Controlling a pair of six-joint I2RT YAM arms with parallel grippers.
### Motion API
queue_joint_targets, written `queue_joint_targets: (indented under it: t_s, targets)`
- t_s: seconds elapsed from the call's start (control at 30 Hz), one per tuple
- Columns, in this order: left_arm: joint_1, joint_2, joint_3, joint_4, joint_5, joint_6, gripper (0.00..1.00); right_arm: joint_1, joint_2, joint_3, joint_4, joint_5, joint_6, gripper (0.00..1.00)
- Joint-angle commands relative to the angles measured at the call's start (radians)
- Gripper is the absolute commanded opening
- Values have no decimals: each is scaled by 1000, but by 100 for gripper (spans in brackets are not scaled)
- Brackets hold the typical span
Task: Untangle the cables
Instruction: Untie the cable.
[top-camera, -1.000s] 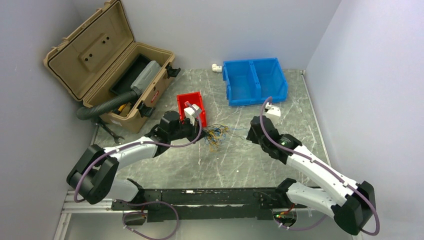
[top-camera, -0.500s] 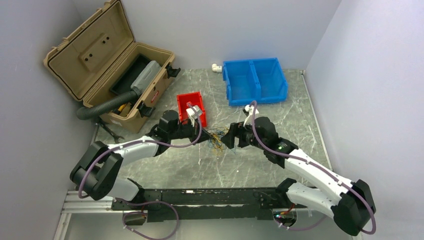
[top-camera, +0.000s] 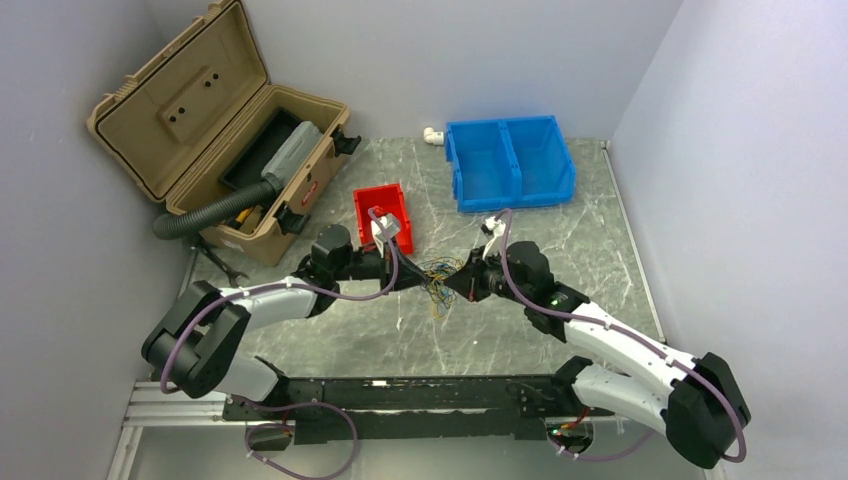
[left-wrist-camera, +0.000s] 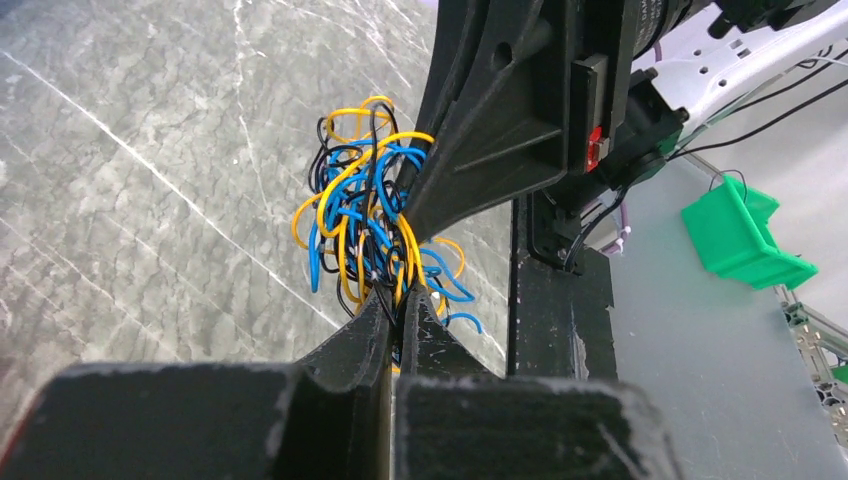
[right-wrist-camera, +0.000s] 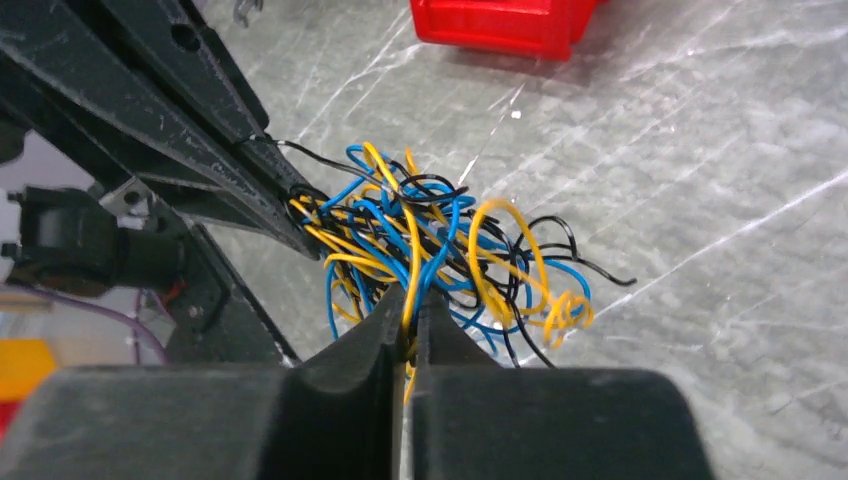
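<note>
The cables (top-camera: 438, 276) are a fist-sized tangle of thin blue, yellow and black wires, held between the two arms over the marble tabletop. My left gripper (top-camera: 416, 274) is shut on the tangle's left side, with yellow and black strands pinched at its tips (left-wrist-camera: 402, 293). From the right, my right gripper (top-camera: 459, 282) is shut on a yellow and a blue strand (right-wrist-camera: 412, 300). In the left wrist view the tangle (left-wrist-camera: 360, 215) spreads just beyond the fingers. In the right wrist view loose loops of the tangle (right-wrist-camera: 450, 250) hang off to the right.
An open tan toolbox (top-camera: 230, 150) with a black corrugated hose (top-camera: 205, 212) stands at the back left, and a wrench (top-camera: 225, 265) lies in front of it. A red bin (top-camera: 382, 205) sits just behind the left gripper. A blue two-compartment bin (top-camera: 510, 160) is at the back.
My right gripper swung left from the table's right side to the tangle, opened, then shut on strands. The left gripper stayed shut on the tangle, shifting slightly.
</note>
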Motion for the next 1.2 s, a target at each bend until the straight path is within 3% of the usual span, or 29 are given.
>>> queue_joint_targets:
  t_s: [0.0,0.13,0.27,0.43,0.57,0.63,0.8,0.83,0.87,0.93,0.97,1.07,1.17]
  targets:
    - [-6,-27,10,20,9,18,0,3,-45,56,-68,204,25,0]
    - [-6,-65,34,-185,-172,107,0,4,-81,117,-341,657,109,0]
    - [-4,-103,29,-269,-314,133,0,-1,-65,187,-590,997,251,0]
    - [-3,-121,46,-384,-498,143,0,-1,-10,278,-953,1284,547,0]
    - [-2,-144,35,-414,-600,140,0,-2,43,344,-1186,1365,821,0]
    - [-3,-156,32,-430,-638,135,0,-2,42,344,-1138,1352,779,0]
    - [-2,-159,24,-392,-570,154,0,-2,-72,227,-689,1040,247,0]
    - [-1,-154,25,-385,-546,157,0,-2,-110,192,-601,943,123,4]
    - [-3,-151,27,-378,-526,160,0,-2,-146,160,-515,827,48,17]
    - [-2,-138,30,-361,-482,162,0,-2,-215,113,-403,642,-31,55]
    - [-3,-133,33,-355,-461,162,0,-2,-235,98,-367,577,-41,68]
    - [-2,-113,36,-327,-388,158,0,-2,-252,84,-312,449,-70,85]
    - [-2,-98,41,-309,-347,158,0,-2,-221,92,-297,372,-95,86]
